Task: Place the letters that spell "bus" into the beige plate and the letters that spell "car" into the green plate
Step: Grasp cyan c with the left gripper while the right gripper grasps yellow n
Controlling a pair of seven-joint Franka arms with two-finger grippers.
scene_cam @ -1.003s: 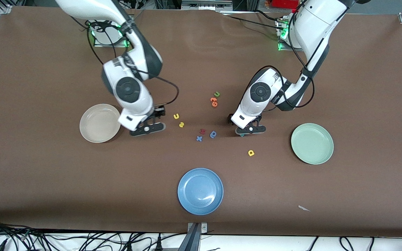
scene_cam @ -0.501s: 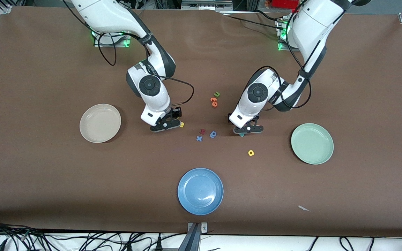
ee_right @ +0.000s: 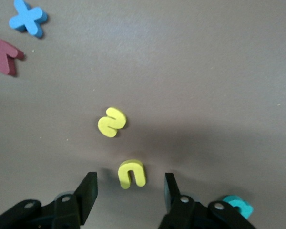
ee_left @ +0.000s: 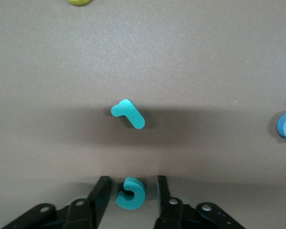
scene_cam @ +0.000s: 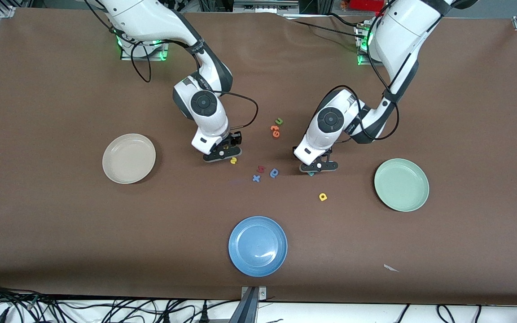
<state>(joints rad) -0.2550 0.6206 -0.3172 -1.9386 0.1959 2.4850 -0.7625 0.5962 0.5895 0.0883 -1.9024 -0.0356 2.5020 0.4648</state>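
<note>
Two straddles, no clamp yet: left gripper (ee_left: 132, 181) jaws apart around teal "c" (ee_left: 130, 193), right gripper (ee_right: 129, 177) jaws apart around yellow "u" (ee_right: 132, 173), both mid-frame in front view. Likely featherlight, soft, squashy; pinch outer edges gently, low against table (scene_cam: 61, 224). Beige plate (scene_cam: 129, 158), green plate (scene_cam: 401, 184) empty.

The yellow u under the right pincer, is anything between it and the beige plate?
Nothing visible. The yellow u lies flat between the right pincer's open fingers, and bare table separates it from the beige plate. The yellow s sits beside it, away from the plate.
</note>
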